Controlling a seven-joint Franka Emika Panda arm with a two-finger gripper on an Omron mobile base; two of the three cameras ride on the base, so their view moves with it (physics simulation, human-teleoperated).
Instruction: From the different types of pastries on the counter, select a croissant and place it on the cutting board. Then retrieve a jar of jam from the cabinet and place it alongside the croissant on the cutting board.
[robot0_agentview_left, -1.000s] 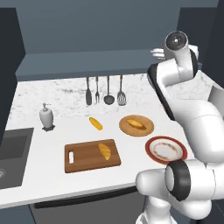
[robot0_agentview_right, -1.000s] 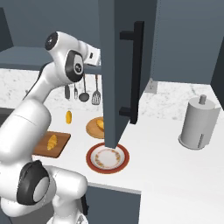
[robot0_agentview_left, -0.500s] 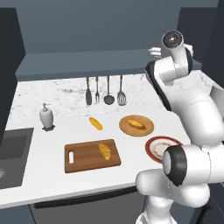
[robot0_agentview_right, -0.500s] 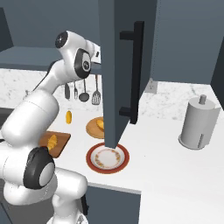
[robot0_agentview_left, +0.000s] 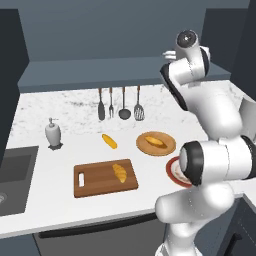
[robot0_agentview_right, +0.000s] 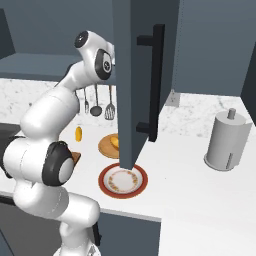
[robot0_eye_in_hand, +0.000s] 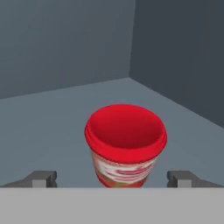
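In the hand view the jar of jam (robot0_eye_in_hand: 125, 144), red-lidded with red contents, stands upright on the cabinet shelf (robot0_eye_in_hand: 52, 118). My gripper (robot0_eye_in_hand: 113, 179) is open, with one fingertip (robot0_eye_in_hand: 41, 178) on each side of the jar and clear of it. The croissant (robot0_agentview_left: 119, 172) lies on the right half of the brown cutting board (robot0_agentview_left: 95, 181) on the counter (robot0_agentview_left: 65, 155). The slim yellow roll (robot0_agentview_left: 109, 141) lies behind the board. The oval loaf (robot0_agentview_left: 156, 142) sits on a round wooden plate (robot0_agentview_left: 145, 147). My arm reaches up behind the open cabinet door (robot0_agentview_right: 137, 75).
A red-rimmed plate (robot0_agentview_right: 122, 181) sits under the open door. Kitchen utensils (robot0_agentview_left: 120, 104) hang at the back wall. A white soap dispenser (robot0_agentview_left: 53, 132) stands near the sink (robot0_agentview_left: 12, 175) at left. A paper towel roll (robot0_agentview_right: 227, 140) stands at far right.
The arm's upper joint has shifted slightly left and up while the elbow swung. The things on the counter have not moved. The gripper stays open.
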